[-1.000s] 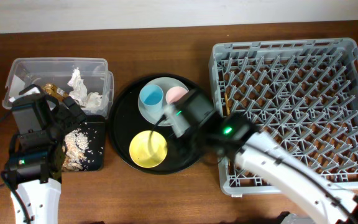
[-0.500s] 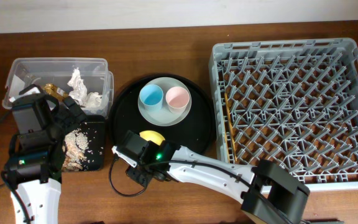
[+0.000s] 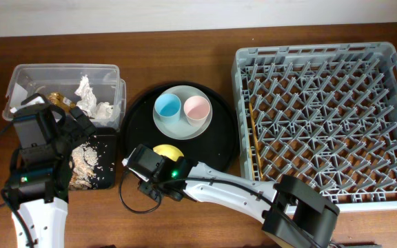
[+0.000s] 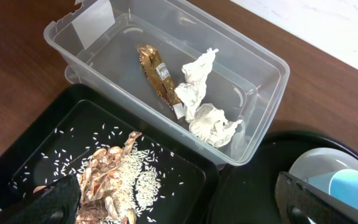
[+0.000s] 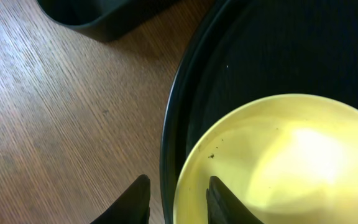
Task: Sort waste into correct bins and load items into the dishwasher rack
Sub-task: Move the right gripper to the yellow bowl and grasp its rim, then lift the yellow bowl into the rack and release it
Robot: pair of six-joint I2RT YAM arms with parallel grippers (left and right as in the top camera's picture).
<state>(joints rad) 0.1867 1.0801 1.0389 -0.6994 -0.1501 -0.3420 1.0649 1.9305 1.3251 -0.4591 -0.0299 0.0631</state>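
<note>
- Grey plastic up first from overhead: the dishwasher rack (image 3: 316, 49) across the right of the frame, wooden chopsticks (image 3: 253, 134) down among the pegs near its left edge.
- Centre frame, a round black tray (image 3: 226, 148) carrying the pale plate (image 3: 182, 129), light-blue cup (image 3: 167, 105) and pink cup (image 3: 197, 107) side by side on top.
- Just below the plate, the yellow bowl (image 3: 171, 149), partly hidden under the right gripper (image 3: 147, 167) at the tray's lower-left rim.
- Upper left, the clear tub (image 3: 64, 69); right below it, the shallow black tray (image 3: 109, 162).
- Over to the left wrist: crumpled white paper (image 4: 201, 102) and the brown-gold wrapper (image 4: 156, 73) inside the tub, upper half of the frame.
- Lower left, beige food scraps (image 4: 114, 177) and white grains in the shallow tray.
- Left gripper (image 4: 188, 202) spread wide along the bottom edge, grasping nothing.
- On to the right wrist: yellow bowl filling the lower right, seated in the round tray, wooden table (image 5: 55, 124) on the left.
- Right gripper parted a little, astride the bowl's rim at the bottom edge, one finger outside, one over the bowl; no pinch visible.
</note>
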